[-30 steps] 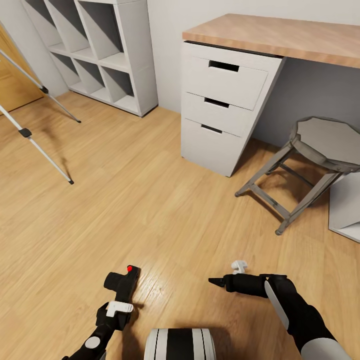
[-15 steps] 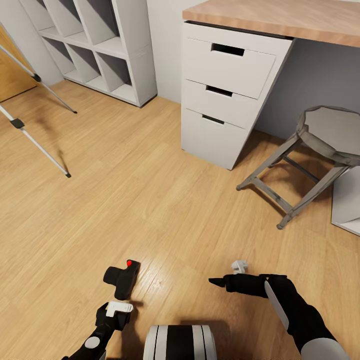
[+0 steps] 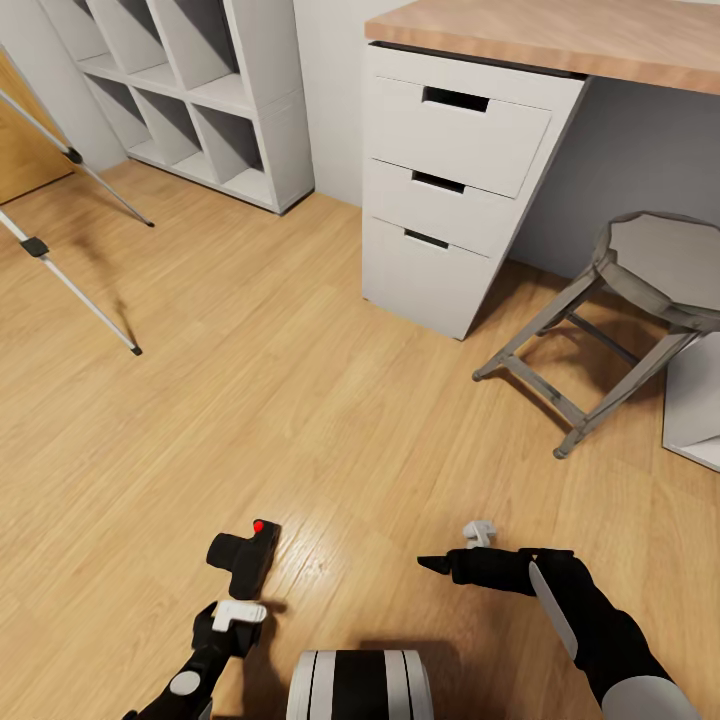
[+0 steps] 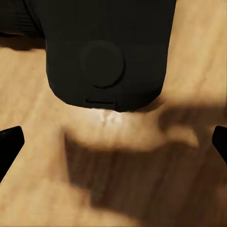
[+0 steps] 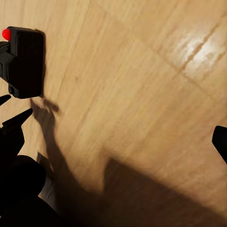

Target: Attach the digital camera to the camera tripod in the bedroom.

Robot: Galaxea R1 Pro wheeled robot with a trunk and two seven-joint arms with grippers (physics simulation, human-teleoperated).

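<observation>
The digital camera [image 3: 245,553], black with a red dot on top, sits low over the wood floor just beyond my left gripper [image 3: 243,592]. In the left wrist view the camera's dark body [image 4: 106,52] lies ahead of the fingertips [image 4: 9,144], which stand wide apart with only floor between them, so the left gripper [image 4: 113,142] is open. My right gripper [image 3: 432,563] hovers to the camera's right, pointing at it, open and empty. The right wrist view shows the camera [image 5: 26,61] at a distance. Two silver legs of the camera tripod [image 3: 70,285] reach in at far left; its head is out of view.
White cube shelves [image 3: 200,100] stand at the back left beside an oak door [image 3: 25,150]. A wood-topped desk with three white drawers [image 3: 450,200] is ahead, and a grey stool [image 3: 640,290] stands at the right next to a white unit [image 3: 695,410]. Open plank floor lies between me and the tripod.
The head view shifted slightly a second ago. The digital camera stayed in about the same spot. Nothing has moved in the last half second.
</observation>
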